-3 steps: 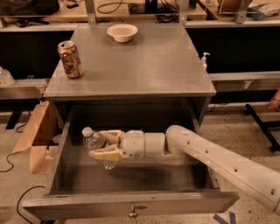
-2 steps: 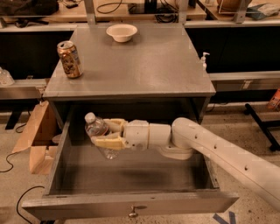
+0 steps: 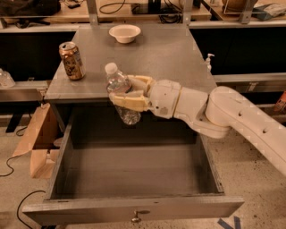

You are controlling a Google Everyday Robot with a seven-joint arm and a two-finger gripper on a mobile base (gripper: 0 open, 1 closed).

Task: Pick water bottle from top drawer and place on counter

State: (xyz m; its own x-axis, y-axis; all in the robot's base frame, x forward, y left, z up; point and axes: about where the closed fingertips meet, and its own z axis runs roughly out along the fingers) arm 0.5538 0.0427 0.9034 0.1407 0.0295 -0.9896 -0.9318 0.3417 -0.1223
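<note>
The gripper [image 3: 120, 90] has its fingers [image 3: 132, 102] clenched round the tilted water bottle [image 3: 115, 79], cap above them and base below, over the open top drawer [image 3: 134, 209] at the table [image 3: 170, 53] edge. I'd raise the base clear of that edge, bring the bottle upright, and avoid the soda can [image 3: 71, 60] past the fingertips. The fingers hide the label.

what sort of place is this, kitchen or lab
Most likely a lab or workshop: cable-strewn desks behind the counter, cardboard on the bare floor, and a robot arm whose tool grips a bottle over the open drawer, at the counter's front edge.
</note>
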